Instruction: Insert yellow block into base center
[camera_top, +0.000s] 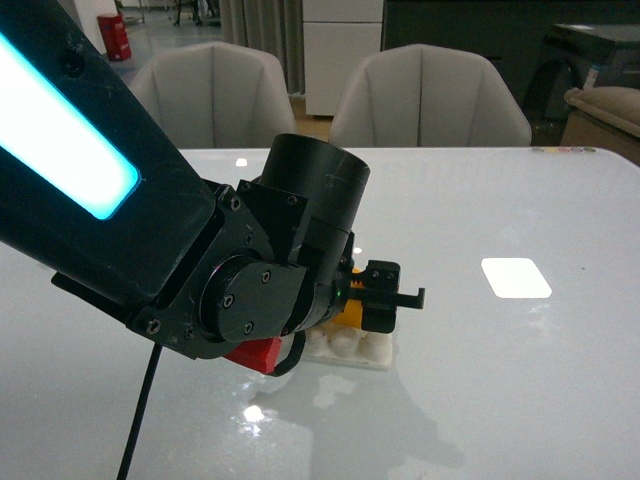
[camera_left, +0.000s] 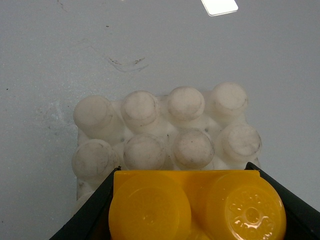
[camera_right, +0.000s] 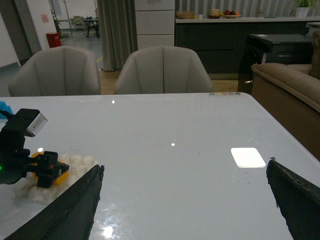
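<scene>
The yellow block (camera_left: 195, 205), two round studs up, fills the space between the black fingers of my left gripper (camera_left: 182, 172), which is shut on it. It hangs over the near rows of the white studded base (camera_left: 165, 130); whether it touches the studs I cannot tell. In the front view the left gripper (camera_top: 385, 300) sits low over the base (camera_top: 368, 350), with a sliver of the yellow block (camera_top: 350, 316) showing. My right gripper (camera_right: 182, 170) is open with nothing between its fingers, well away from the base (camera_right: 80, 162) and the yellow block (camera_right: 62, 176).
The red piece at the left wrist is part of the gripper. Two grey chairs (camera_top: 425, 95) stand behind the white table (camera_top: 520, 220). A sofa (camera_right: 290, 85) is off the table's right side.
</scene>
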